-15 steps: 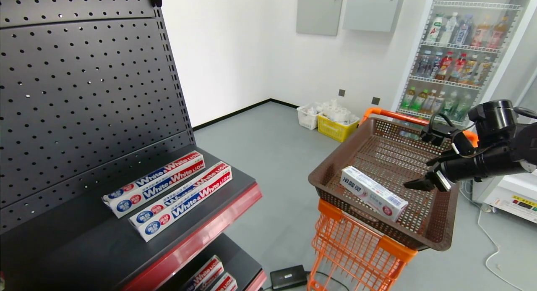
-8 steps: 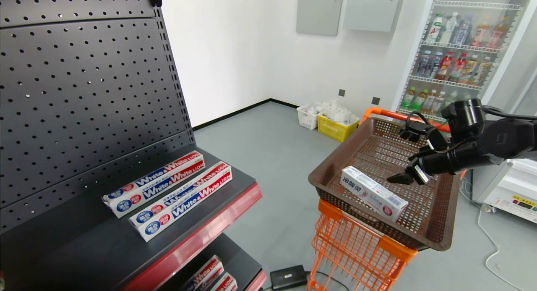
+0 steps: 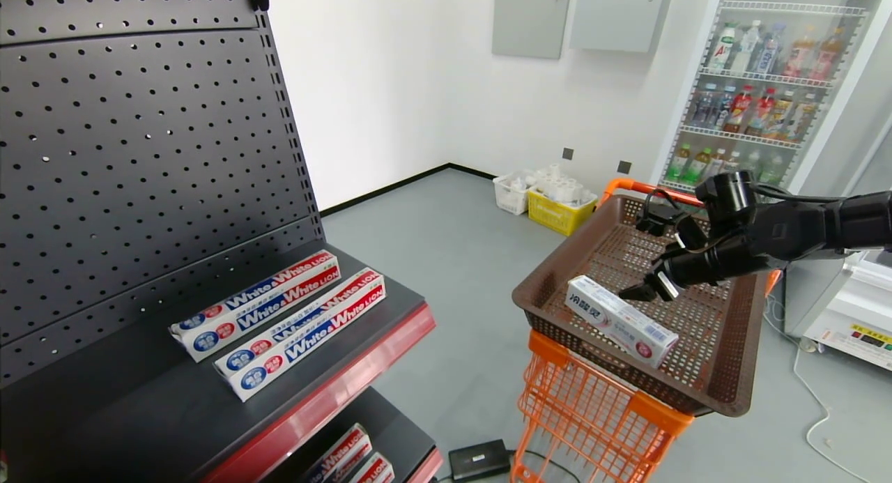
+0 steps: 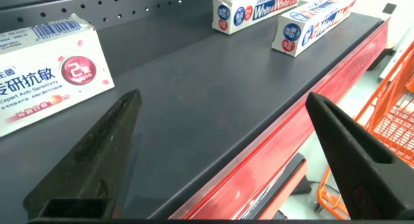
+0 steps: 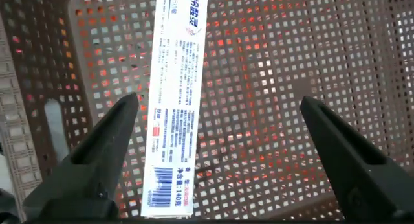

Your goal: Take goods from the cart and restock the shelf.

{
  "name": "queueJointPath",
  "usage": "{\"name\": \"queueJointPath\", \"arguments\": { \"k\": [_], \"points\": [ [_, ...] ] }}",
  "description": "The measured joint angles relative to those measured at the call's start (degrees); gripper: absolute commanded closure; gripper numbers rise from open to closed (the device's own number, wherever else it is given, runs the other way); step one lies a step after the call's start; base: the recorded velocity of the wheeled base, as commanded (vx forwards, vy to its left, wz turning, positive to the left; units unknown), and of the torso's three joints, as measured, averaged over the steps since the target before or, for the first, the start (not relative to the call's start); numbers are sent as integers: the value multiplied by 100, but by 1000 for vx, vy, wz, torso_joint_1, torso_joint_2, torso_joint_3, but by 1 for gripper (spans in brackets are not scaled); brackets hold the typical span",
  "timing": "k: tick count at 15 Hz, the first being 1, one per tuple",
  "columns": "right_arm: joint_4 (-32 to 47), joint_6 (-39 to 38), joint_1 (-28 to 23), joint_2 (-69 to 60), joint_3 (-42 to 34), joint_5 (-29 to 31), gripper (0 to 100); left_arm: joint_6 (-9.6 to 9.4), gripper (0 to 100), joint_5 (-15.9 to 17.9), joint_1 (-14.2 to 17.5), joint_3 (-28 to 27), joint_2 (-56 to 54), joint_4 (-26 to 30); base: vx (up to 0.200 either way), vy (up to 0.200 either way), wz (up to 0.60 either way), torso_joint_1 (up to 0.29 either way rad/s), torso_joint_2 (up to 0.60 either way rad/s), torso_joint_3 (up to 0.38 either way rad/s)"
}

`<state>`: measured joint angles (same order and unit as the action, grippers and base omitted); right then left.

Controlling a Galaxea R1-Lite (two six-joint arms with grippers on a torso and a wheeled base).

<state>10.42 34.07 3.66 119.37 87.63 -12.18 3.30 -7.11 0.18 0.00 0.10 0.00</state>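
Head view puts my right pincer [image 3: 637, 293] low over the brown basket [image 3: 704, 392] on top of the orange cart [image 3: 592, 427]. Its fingers are spread and hold nothing, and their tips sit just beside the far long edge of the toothpaste box [image 3: 620, 320]. That box lies flat along the basket's near left wall, not yet gripped. I judge the wide spread is there so the box can pass between the fingers across its narrow side. Right wrist view adds what the head view leaves vague: the box [image 5: 173, 101] runs lengthwise through the gap but hugs one finger [image 5: 97, 166] and is well apart from the other. I would probably need to shift sideways before closing, or one pad may land on top of the carton. Left wrist view shows my left pincer [image 4: 223, 98], also spread and empty, hanging over the dark shelf [image 4: 194, 114]. A pink-and-white box [image 4: 45, 75] lies just beside one finger, and two blue-and-red boxes [image 4: 255, 4] lie farther along. In the head view those two lie parallel at the shelf's right end, with bare shelf to their near left, which I take as room for the next carton.
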Motion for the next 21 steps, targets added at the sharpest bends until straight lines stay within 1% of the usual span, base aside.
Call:
{"name": "queueJointPath", "arguments": {
  "k": [3,7,9,11,15,17,21],
  "points": [
    [9,-180,48,205,135,-2,0,0,0,0,-5,0,0,0,0,0,0,0,0,0],
    [123,-578,350,541,479,13,0,0,0,2,0,0,0,0,0,0,0,0,0,0],
    [266,-624,450,631,584,115,0,2,0,2,-2,0,0,0,0,0,0,0,0,0],
    [547,-629,452,673,747,338,0,2,0,2,-5,0,0,0,0,0,0,0,0,0],
    [835,-706,422,699,805,422,0,0,0,0,0,0,0,0,0,0,0,0,0,0],
    [934,-725,446,706,809,591,0,0,0,2,-2,0,0,0,0,0,0,0,0,0],
    [1139,-734,413,706,769,613,0,2,0,2,-5,0,0,0,0,0,0,0,0,0]
  ]
}}
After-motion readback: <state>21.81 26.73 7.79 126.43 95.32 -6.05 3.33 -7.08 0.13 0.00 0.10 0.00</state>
